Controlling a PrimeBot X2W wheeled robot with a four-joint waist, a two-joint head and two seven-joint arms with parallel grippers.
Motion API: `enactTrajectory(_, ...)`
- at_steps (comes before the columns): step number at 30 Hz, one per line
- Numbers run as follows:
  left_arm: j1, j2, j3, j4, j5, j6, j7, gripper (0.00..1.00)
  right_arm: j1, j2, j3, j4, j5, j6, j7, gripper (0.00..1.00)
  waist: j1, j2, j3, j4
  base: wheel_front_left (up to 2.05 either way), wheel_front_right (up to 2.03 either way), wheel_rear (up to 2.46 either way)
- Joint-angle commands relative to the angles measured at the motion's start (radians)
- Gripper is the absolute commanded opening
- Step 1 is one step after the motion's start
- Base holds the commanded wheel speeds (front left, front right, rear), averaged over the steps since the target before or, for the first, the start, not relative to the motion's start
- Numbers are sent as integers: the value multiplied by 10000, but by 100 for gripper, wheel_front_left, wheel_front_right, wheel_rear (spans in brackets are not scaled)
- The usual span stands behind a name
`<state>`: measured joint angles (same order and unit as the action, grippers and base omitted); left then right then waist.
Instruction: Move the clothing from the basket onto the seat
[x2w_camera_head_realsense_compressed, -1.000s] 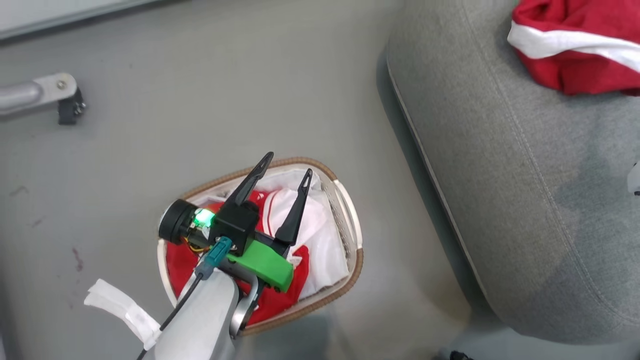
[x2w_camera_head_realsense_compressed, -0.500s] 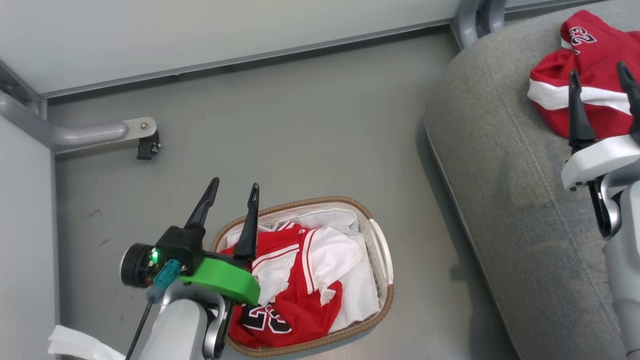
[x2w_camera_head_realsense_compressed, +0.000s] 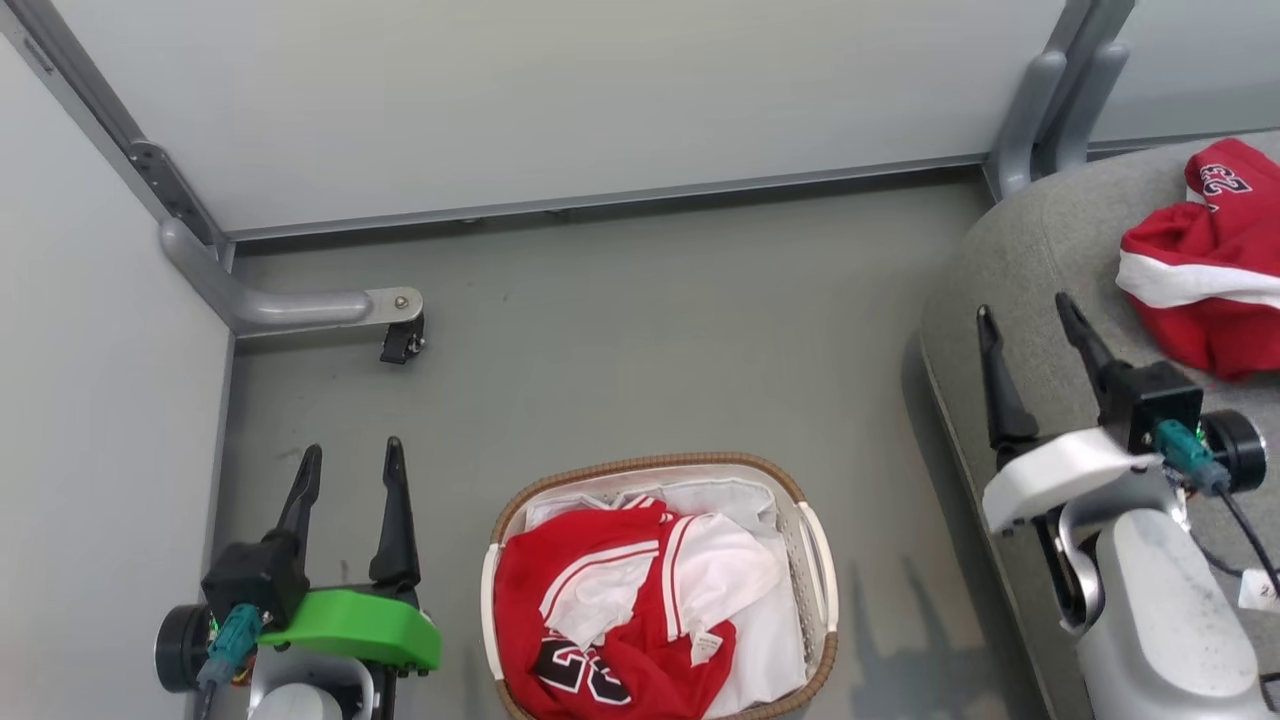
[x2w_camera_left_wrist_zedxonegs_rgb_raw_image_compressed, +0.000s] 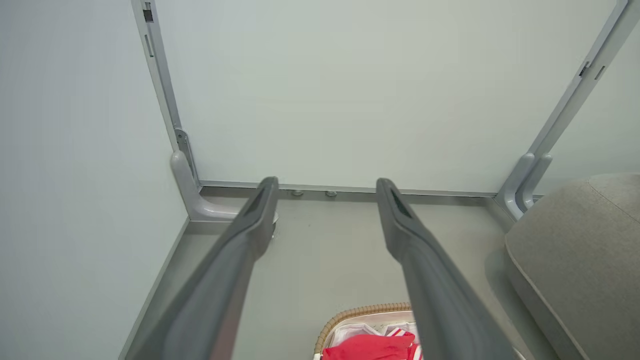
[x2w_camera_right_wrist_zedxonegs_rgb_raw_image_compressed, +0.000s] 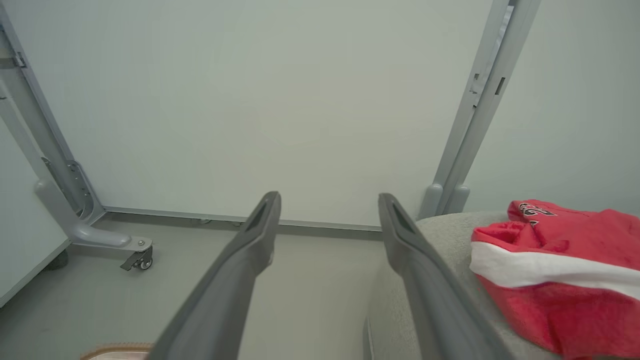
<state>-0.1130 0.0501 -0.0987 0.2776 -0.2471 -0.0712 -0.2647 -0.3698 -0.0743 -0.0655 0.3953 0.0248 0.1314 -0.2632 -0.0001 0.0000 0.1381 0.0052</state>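
Grippers are both drawing back. Your left gripper, over the basket a second ago, is now hanging left of it and well clear. The right gripper is hovering over the left edge of the seat, near the red piece lying there. Both are standing spread wide, carrying nothing. You are sitting between pieces, I judge — most of the clothing is still lying crumpled in the basket, red with white stripes, a black-and-white number showing at the near end, white clothing peeking out beneath.
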Motion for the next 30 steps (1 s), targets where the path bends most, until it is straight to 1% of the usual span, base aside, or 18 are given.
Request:
enactTrajectory(1,221,7,80,-19,-31,21,5,100,309,49,16,-124,122,-14,-25,100,1,0,-291,154,0,0,0)
enactTrajectory(6,701,10,225,5,-47,3,5,100,1159,214,128,-398,481,-14,-25,100,1,0,-583,128,0,0,0)
enactTrajectory(9,928,11,287,13,-141,41,5,100,1605,219,324,-485,1237,-14,-25,100,1,0,-730,115,0,0,0)
enactTrajectory(12,1119,10,295,12,-194,70,5,100,1897,224,497,-463,1607,-12,-25,100,1,0,-829,94,0,0,0)
enactTrajectory(18,1342,10,250,88,-248,66,5,100,2239,221,846,-331,1704,-14,-25,100,1,0,-1001,120,0,0,0)
enactTrajectory(30,1325,11,202,222,-228,66,6,100,2298,221,982,-210,1672,-14,-25,100,1,0,-1075,173,0,0,0)
